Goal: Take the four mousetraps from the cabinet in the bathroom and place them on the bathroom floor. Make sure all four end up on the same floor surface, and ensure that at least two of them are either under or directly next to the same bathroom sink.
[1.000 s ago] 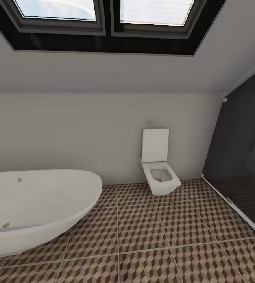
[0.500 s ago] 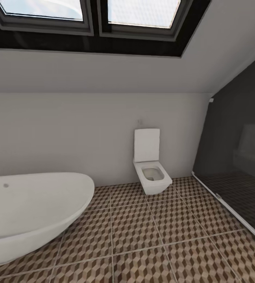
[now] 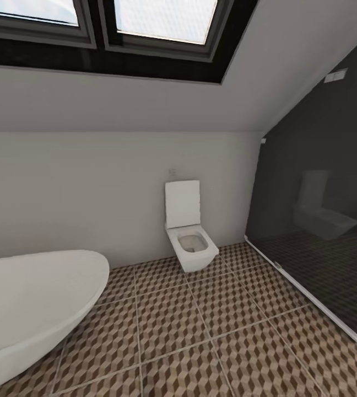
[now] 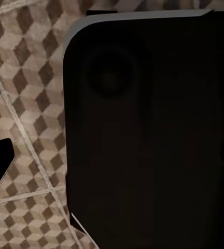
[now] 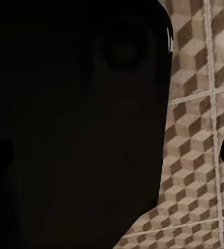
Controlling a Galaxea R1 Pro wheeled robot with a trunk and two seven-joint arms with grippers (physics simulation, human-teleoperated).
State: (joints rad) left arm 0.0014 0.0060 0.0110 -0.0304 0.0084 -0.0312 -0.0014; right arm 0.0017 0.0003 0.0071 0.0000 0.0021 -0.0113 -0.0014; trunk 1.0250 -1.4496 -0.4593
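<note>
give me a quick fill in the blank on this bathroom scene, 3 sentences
1. The toilet has its lid ____.
2. The white bathtub sits to the ____ of the toilet in the head view.
3. The bathroom floor tiles carry a ____ pattern.

Missing words: raised; left; cube

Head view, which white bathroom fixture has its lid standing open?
The toilet against the back wall; its lid stands upright. The bathtub has no lid.
</note>
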